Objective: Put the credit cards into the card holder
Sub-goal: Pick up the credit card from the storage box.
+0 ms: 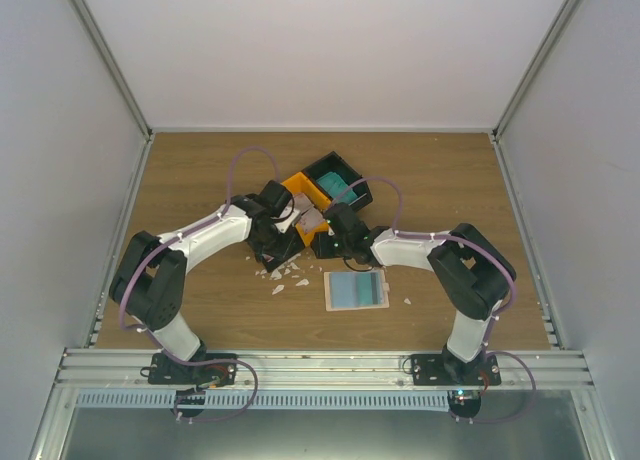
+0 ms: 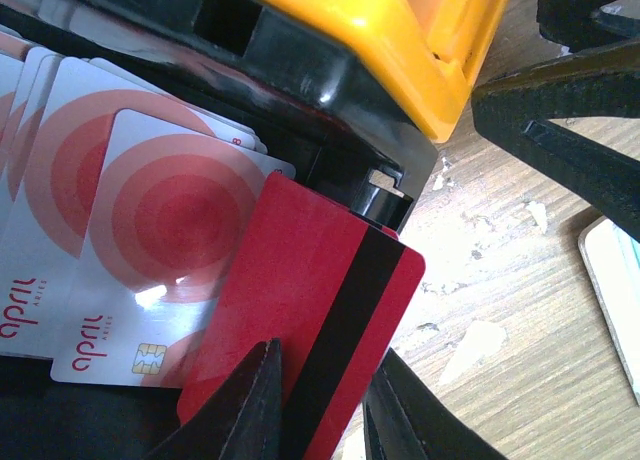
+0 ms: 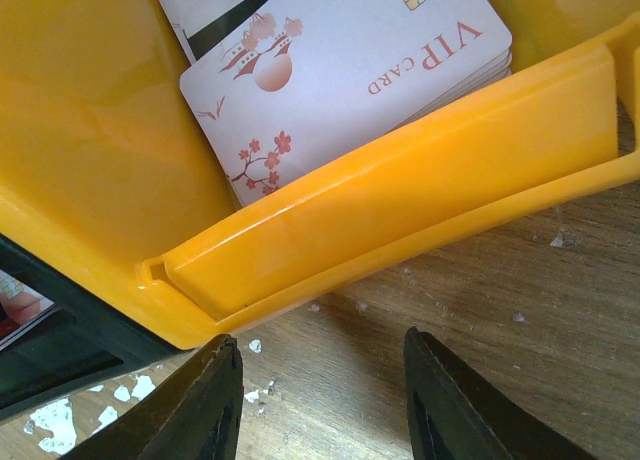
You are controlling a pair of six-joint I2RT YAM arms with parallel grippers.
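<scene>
On the tabletop (image 1: 200, 180) sit the joined bins (image 1: 300, 188), running from 7 to 1 o'clock. The card holder (image 1: 356, 290) lies flat at 5 o'clock of them, apart from my fingers. Teal cards (image 1: 340, 189) lie in the 1 o'clock black bin. My right fingers (image 3: 320, 345) stand open and empty at the orange bin's rim, with white cards (image 3: 340, 70) at 12 o'clock. My left fingers (image 2: 328, 352) narrowly straddle a red card (image 2: 290, 280); whether they grip it I cannot tell.

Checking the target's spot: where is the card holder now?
Top view: the card holder lies flat on the table, slightly right of centre, with the white scraps to its left and the orange bin farther back.
</scene>
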